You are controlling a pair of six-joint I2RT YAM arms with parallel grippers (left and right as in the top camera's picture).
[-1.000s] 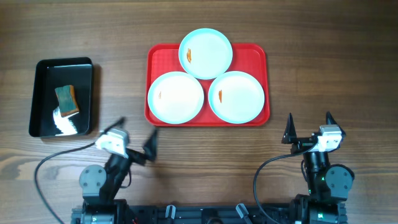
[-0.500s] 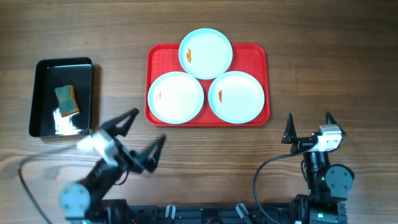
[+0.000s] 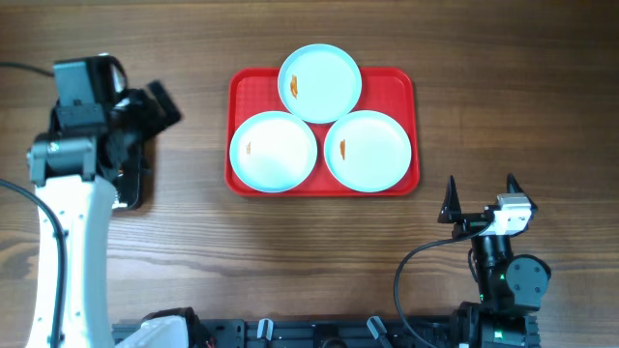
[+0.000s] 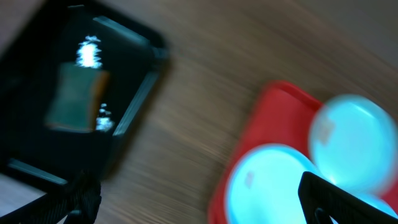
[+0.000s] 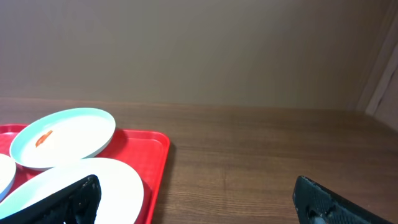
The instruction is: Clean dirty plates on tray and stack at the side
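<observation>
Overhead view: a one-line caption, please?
Left tool open at the black tray; three smeared plates sit on the red tray; right tool open.

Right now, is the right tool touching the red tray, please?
Apart: the overhead view shows bare table between the right tool and the red tray.

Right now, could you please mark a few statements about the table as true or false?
1. Three plates sit on the red tray. True.
2. Every plate is wiped clean. False: each shows an orange smear.
3. The left hand is above the red tray. False: it is near the black tray, left of the red one.
4. The right hand is open and holds nothing. True.
</observation>
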